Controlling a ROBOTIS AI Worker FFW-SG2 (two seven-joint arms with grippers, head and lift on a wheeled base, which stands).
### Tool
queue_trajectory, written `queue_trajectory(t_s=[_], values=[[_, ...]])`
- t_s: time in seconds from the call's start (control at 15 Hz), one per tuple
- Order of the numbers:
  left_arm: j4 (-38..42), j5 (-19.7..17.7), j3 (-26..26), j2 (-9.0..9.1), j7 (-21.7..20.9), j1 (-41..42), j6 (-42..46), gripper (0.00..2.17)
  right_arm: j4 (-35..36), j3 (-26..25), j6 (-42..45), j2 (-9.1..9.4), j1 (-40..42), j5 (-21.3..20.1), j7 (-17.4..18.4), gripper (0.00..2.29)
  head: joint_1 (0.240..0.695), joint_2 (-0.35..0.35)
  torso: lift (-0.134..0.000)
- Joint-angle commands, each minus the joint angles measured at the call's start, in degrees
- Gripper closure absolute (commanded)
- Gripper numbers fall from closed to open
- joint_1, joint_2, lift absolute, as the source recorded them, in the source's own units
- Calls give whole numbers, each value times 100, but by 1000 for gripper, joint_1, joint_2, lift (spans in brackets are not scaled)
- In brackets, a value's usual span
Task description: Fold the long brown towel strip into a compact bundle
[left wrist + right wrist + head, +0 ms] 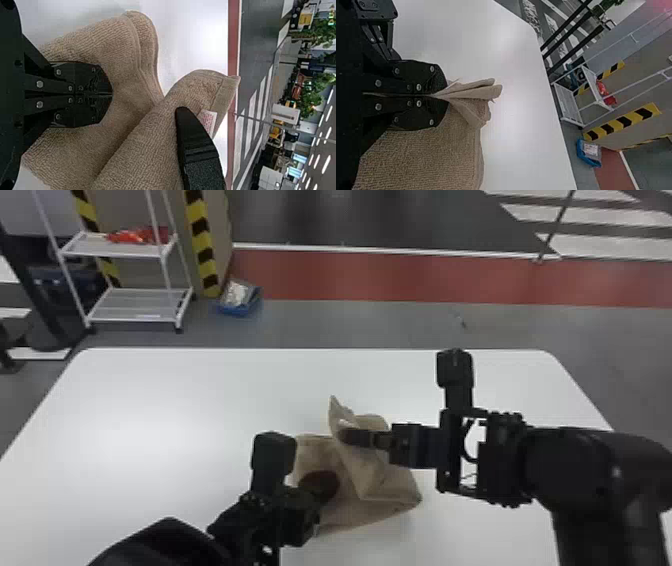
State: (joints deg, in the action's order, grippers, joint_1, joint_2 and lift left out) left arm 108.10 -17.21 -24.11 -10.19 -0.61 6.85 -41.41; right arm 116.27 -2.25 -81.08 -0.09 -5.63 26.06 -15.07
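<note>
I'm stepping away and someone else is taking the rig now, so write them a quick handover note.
Left gripper: shut, tips at the near part of the towel; whether cloth is pinched between them, I can't tell.
Right gripper: shut on a gathered edge of the towel, holding it raised.
Towel: near the middle of the white table, its far part standing up in a loose flap, with a white label on it.
Done: the strip looks partly folded, with layers overlapping.
Left: probably lay the raised flap down, let go and tidy it into a compact bundle.
</note>
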Motion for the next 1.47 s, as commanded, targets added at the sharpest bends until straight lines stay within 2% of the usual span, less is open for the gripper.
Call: queue_trajectory(t_s=[0.0,0.07,0.13,0.27,0.4,0.73,0.93,1.13,1.27,1.33,1.4], values=[[1,-1,3,-1,0,1,14,1916,-34,67,26,14,0,-49,22,1403,695,-71,-125],[1,-1,3,-1,0,1,14,1916,-43,84,26,14,18,-49,48,1399,695,-70,-125],[1,-1,3,-1,0,1,14,1916,-43,102,26,14,35,-49,75,1258,695,-69,-125],[1,-1,-6,-1,0,1,14,1916,-43,120,26,14,62,-40,92,333,695,-67,-125],[9,-1,3,-1,0,18,14,1916,-43,137,9,14,114,30,92,83,695,-67,-125],[27,-1,20,-1,0,45,14,1916,361,-56,-62,14,352,444,75,76,695,-55,-125],[80,7,29,-1,0,62,14,1916,704,-513,-79,14,589,707,22,76,695,-58,-125],[150,7,56,-9,9,106,14,1912,1020,-1032,-62,14,879,698,-286,93,695,-88,-125],[264,7,100,-18,9,150,102,1912,1205,-1445,-62,14,1090,707,-585,299,695,-108,-125],[335,7,144,-18,0,150,84,1912,1293,-1665,-97,14,1213,742,-813,768,695,-132,-125],[361,7,170,-27,-18,150,84,1912,1363,-1902,-290,-18,1336,874,-936,1868,695,-144,-125]])
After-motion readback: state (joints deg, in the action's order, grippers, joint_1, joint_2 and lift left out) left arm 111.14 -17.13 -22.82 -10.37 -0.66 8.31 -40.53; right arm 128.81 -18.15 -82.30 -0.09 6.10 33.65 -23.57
